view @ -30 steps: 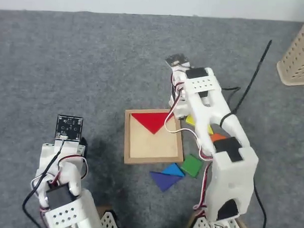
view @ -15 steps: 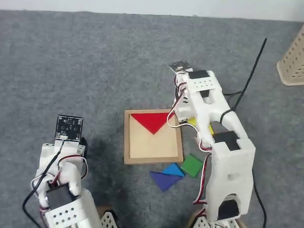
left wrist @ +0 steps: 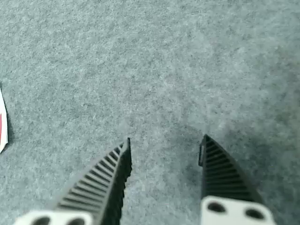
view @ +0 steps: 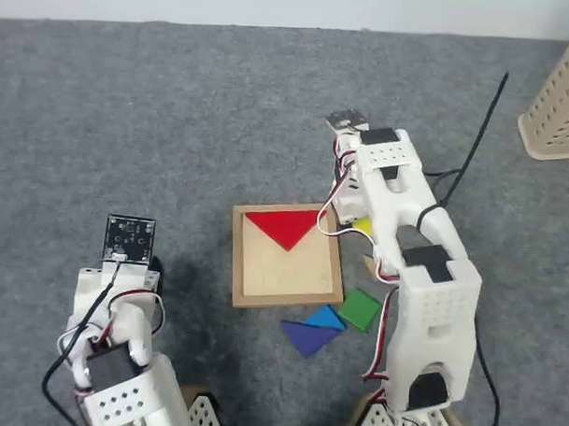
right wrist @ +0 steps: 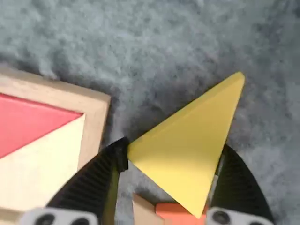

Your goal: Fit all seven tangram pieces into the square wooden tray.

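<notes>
Right wrist view: our right gripper (right wrist: 173,152) pinches the yellow triangle (right wrist: 190,140) just outside the wooden tray (right wrist: 91,101), presumably to seat it beside the red triangle (right wrist: 33,119); our left gripper (left wrist: 165,143) hangs spread over carpet (left wrist: 140,56).

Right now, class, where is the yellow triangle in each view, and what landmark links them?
High view: yellow triangle just right of the wooden tray, under the right arm.
Left wrist view: left gripper over grey carpet instead.
Right wrist view: in the right gripper, beside the tray.
Shared landmark: the red triangle in the tray.
</notes>
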